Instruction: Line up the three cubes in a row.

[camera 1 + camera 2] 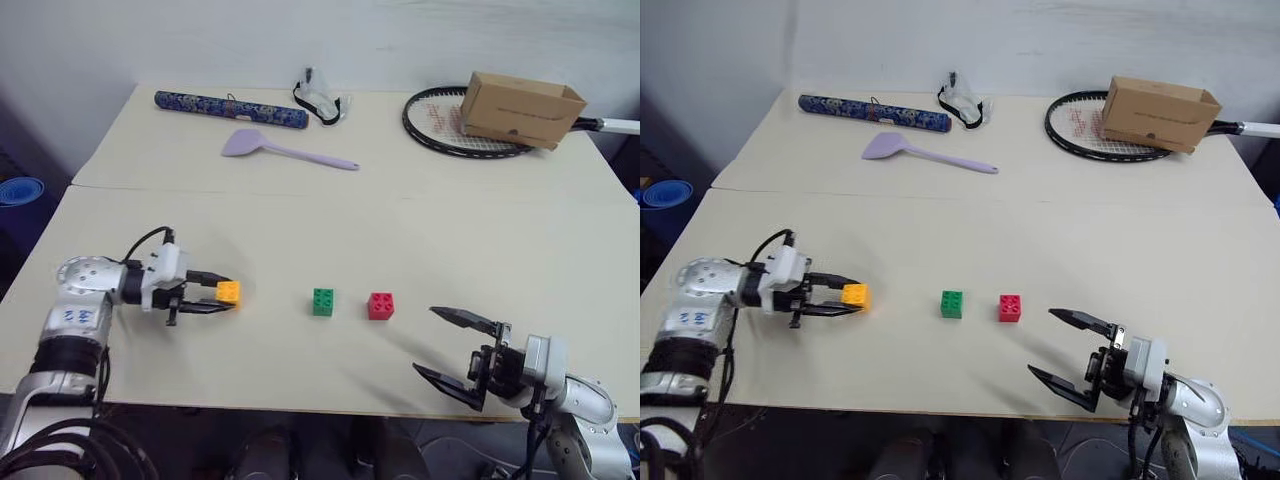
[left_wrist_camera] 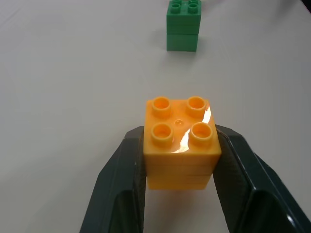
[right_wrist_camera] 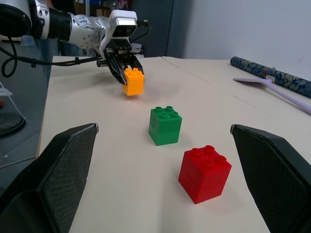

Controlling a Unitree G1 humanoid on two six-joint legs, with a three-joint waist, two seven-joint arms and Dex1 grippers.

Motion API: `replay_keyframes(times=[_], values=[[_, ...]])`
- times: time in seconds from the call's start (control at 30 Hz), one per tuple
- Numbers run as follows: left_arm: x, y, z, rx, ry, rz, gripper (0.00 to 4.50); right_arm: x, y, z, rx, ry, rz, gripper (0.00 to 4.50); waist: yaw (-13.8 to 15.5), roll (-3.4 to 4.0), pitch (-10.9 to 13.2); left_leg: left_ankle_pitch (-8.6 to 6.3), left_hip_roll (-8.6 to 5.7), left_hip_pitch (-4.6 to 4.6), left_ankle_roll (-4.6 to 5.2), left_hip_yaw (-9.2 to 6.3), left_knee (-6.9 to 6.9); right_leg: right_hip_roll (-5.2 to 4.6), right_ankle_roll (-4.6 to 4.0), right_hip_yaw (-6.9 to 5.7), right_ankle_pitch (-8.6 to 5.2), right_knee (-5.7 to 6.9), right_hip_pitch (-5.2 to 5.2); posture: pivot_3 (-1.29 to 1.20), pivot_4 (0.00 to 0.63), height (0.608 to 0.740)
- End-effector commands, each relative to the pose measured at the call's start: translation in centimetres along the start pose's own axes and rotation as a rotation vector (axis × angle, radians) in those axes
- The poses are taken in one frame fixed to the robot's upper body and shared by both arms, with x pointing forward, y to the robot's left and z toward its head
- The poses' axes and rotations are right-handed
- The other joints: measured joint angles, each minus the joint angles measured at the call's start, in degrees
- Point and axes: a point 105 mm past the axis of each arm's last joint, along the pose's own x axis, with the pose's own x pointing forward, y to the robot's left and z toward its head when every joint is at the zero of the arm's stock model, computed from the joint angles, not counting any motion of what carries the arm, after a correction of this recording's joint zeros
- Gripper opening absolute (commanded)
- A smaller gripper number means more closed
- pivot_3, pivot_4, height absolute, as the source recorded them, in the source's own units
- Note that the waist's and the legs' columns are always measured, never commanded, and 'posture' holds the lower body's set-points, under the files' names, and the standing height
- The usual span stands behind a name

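My left gripper is shut on the orange-yellow cube, pinching its two sides; the cube sits studs-up between the black fingers, just above the table. To its right on the table stand the green cube and, a little further right, the red cube, both upright and apart. My right gripper hovers near the table's front edge, right of the red cube, open wide with nothing between its fingers. In the right wrist view the red cube, green cube and held orange-yellow cube recede in a line.
At the far side of the cream table lie a lilac spatula, a dark patterned tube, a black strap and a racket with a brown cardboard box on it. A seam runs across the table.
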Motion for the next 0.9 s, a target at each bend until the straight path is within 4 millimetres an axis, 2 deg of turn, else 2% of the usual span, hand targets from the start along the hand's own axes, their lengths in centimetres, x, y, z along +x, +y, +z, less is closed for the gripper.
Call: replay_keyframes(times=[0.03, 0.2, 0.37, 0.47, 0.53, 0.63, 0.7, 0.83, 0.9], values=[[0.7, -0.9, 0.3, 0.025, -0.026, -0.126, 1.5, -0.2, -0.2, 1.3, -0.02, 0.006, -0.012, 4.5, 0.06, 0.0, 0.0, -0.01, 0.0, 0.0, 0.01, 0.0, 0.0, 0.0, 0.0, 0.0, 0.0, -0.01, 0.0, 0.0, 0.15, 0.74], [2.0, -1.3, 0.2, 0.026, -0.037, -0.171, 1.5, 0.2, -0.1, 2.2, -0.023, 0.012, -0.02, 4.5, 0.03, 0.0, 0.0, 0.0, 0.02, 0.01, 0.01, 0.0, 0.01, 0.04, 0.0, -0.01, 0.0, 0.0, 0.0, 0.0, 0.15, 0.74], [2.5, -0.2, 0.0, 0.003, -0.04, -0.12, 1.5, 0.7, -0.2, 2.7, -0.026, 0.009, -0.026, 4.5, 0.11, -0.01, 0.0, 0.0, 0.01, 0.0, 0.03, 0.0, 0.06, 0.03, 0.0, 0.0, 0.0, 0.03, 0.01, 0.0, 0.15, 0.74], [2.4, -0.3, -0.4, -0.008, -0.021, -0.133, 1.5, 0.9, -0.2, 2.9, -0.026, 0.006, -0.025, 4.5, 0.11, -0.02, -0.01, 0.0, 0.01, -0.01, 0.03, -0.01, 0.06, 0.04, 0.01, -0.01, 0.0, 0.01, 0.01, 0.0, 0.15, 0.74], [2.2, -0.5, -0.6, -0.023, -0.009, -0.137, 2.22, 1.0, -0.3, 2.9, -0.024, 0.005, -0.025, 4.5, 0.11, -0.02, -0.01, 0.0, 0.01, 0.0, 0.03, -0.01, 0.06, 0.03, 0.01, -0.01, 0.0, 0.01, 0.02, 0.0, 0.15, 0.74], [1.6, 0.5, -0.4, -0.013, -0.033, -0.033, 3.08, 1.0, -0.4, 2.8, -0.024, 0.008, -0.017, 4.5, 0.1, -0.02, 0.0, 0.01, 0.01, 0.0, 0.04, -0.01, 0.06, 0.04, 0.01, -0.02, 0.01, 0.02, 0.01, 0.0, 0.15, 0.74], [0.2, 1.0, -0.1, -0.02, -0.041, 0.043, 3.69, 0.9, -0.6, 2.8, -0.026, 0.01, -0.005, 4.5, 0.0, -0.02, 0.0, 0.01, 0.01, -0.01, 0.04, -0.01, 0.06, 0.05, 0.01, -0.02, 0.01, 0.01, 0.01, 0.0, 0.15, 0.74], [-3.1, -0.1, 0.0, -0.06, -0.027, 0.123, 3.69, 0.3, -1.2, 3.1, -0.046, 0.041, 0.038, 4.5, -1.17, -0.01, 0.0, 0.0, 0.09, -0.02, 0.02, -0.02, 0.05, 0.07, 0.01, -0.02, 0.0, -0.01, -0.01, 0.0, 0.15, 0.74], [-5.4, -1.5, 0.3, -0.117, -0.012, 0.174, 3.69, -0.3, -1.7, 3.5, -0.073, 0.1, 0.09, 4.5, -1.53, 0.0, 0.01, -0.01, 0.1, -0.01, 0.01, -0.04, 0.05, 0.05, 0.01, -0.01, 0.0, -0.02, 0.0, 0.0, 0.15, 0.74]])
